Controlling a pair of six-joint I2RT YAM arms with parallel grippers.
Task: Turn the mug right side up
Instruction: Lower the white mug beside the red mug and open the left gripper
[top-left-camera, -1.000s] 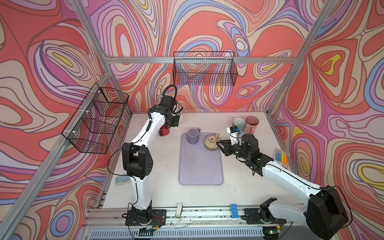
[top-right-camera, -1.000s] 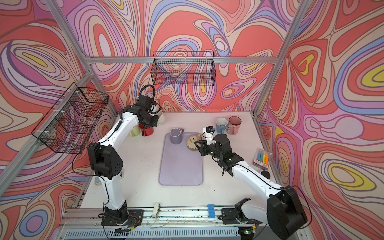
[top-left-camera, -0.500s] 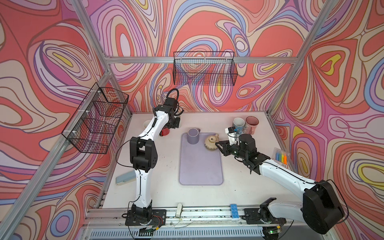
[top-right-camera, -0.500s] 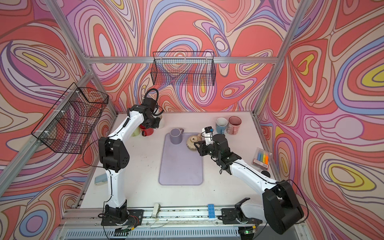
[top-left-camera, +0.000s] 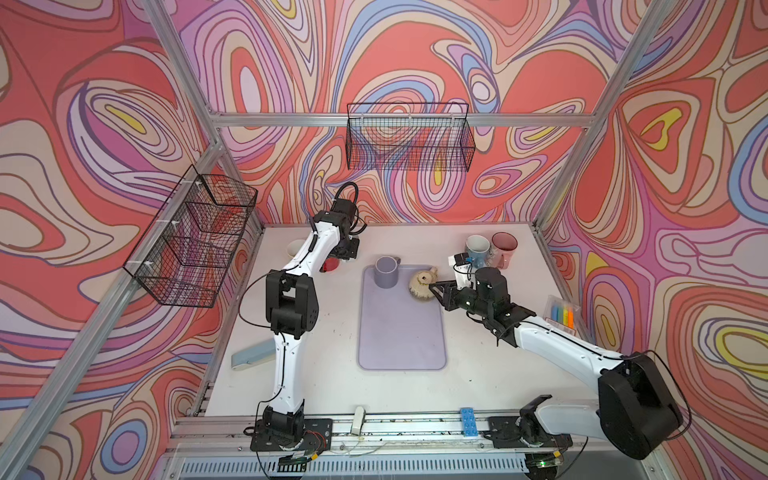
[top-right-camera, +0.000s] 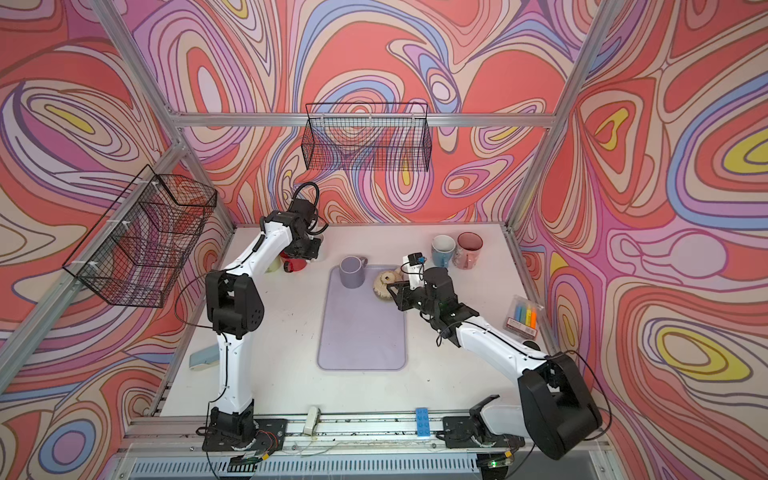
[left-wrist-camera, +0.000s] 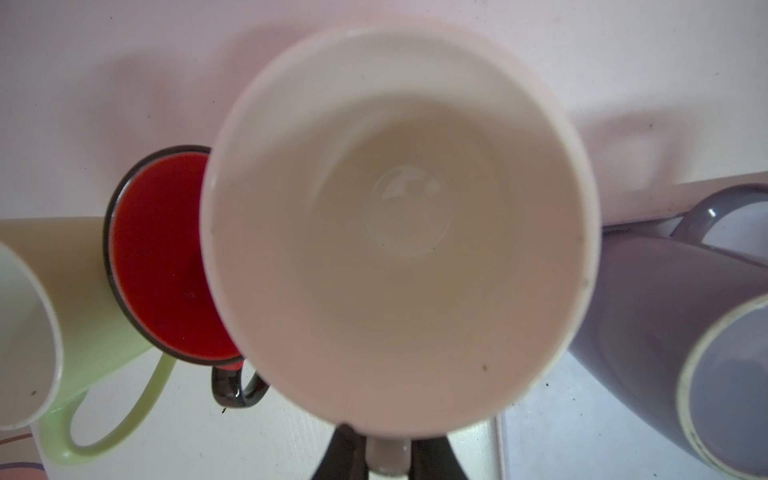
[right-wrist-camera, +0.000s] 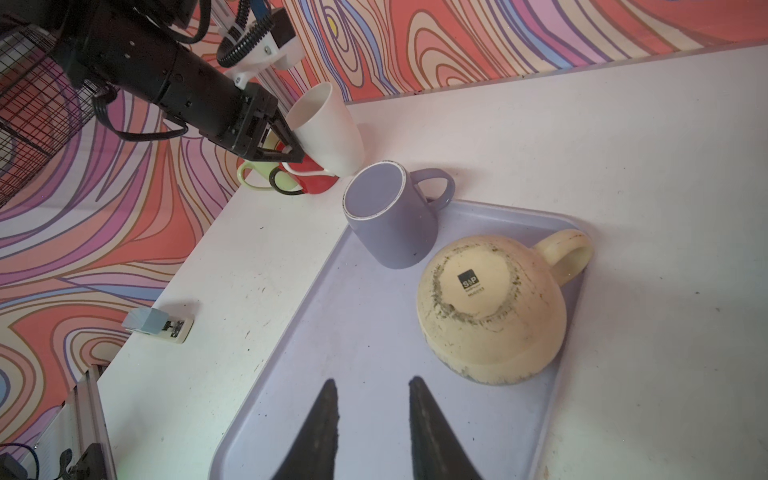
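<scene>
Mugs grouped by which way they face

Nearest the front rail, the right arm reaches in low across the counter. Its hand hovers over the lilac tray with the jaws parted and nothing between them, aimed across the bare mat toward the cream mug. That mug sits base up at the tray's edge, with its handle pointing out over the rim. An open hand lined up just short of it reads as a reach being prepared, and the handle looks the likeliest hold. A little farther on, the purple mug also stands on its mouth on the tray, its handle turned away from the hand. The tray appears to serve as the place for mugs waiting to be flipped.

Beyond the tray, the left hand is clamped on the handle of the white mug, which seems to be the one in work at this moment. It hangs tilted, mouth upward, over the red-lined mug and near the pale green mug, both standing mouth up on the counter. A handle grip lets the wrist roll the body over and leaves the base free to land, which is probably why it is held so. Setting it down calls for a spot clear of those neighbours. At the far right, the blue mug and the pink mug stand upright together, apparently finished.
</scene>
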